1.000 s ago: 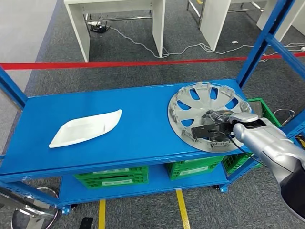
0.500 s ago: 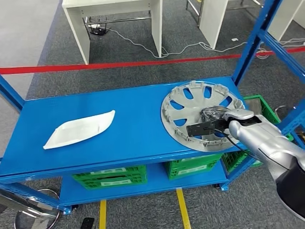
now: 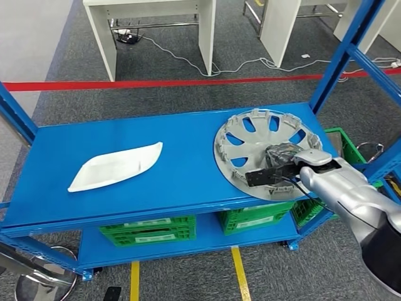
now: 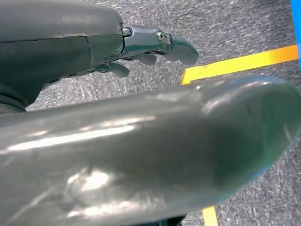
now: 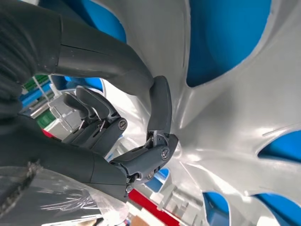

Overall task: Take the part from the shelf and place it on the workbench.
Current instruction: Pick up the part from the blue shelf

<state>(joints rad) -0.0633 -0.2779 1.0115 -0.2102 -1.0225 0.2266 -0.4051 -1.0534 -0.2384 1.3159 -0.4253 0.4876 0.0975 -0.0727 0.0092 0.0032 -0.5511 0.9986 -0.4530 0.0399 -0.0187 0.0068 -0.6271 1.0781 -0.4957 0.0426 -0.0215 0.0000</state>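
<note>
Grey carpet (image 3: 56, 37) runs under everything, crossed by yellow floor tape (image 3: 240, 273) close to my feet. Down there my left hand (image 4: 149, 44) hangs over the carpet beside a yellow stripe, its fingers loosely apart with nothing in them.

Just ahead stands the blue shelf (image 3: 189, 169), with green crates (image 3: 146, 231) on its lower level. My right arm reaches over the shelf's front edge at the right end, and my right hand (image 3: 279, 164) sits on the near part of the silver wheel cover (image 3: 257, 135). From the wrist, my thumb (image 5: 160, 110) reaches over the cover's pale surface near its hub while my darker fingers curl above it, and I am not pinching the cover between them. The cover itself lies flat on the top level, at its right end, with blue showing through its openings.

Well to the left on the same level lies a white curved panel (image 3: 116, 167), apart from the cover.

Beyond the shelf a red line (image 3: 141, 83) stretches across the carpet, and farther back stand white table legs (image 3: 106, 37) with loose cables (image 3: 227, 66) trailing on the floor.
</note>
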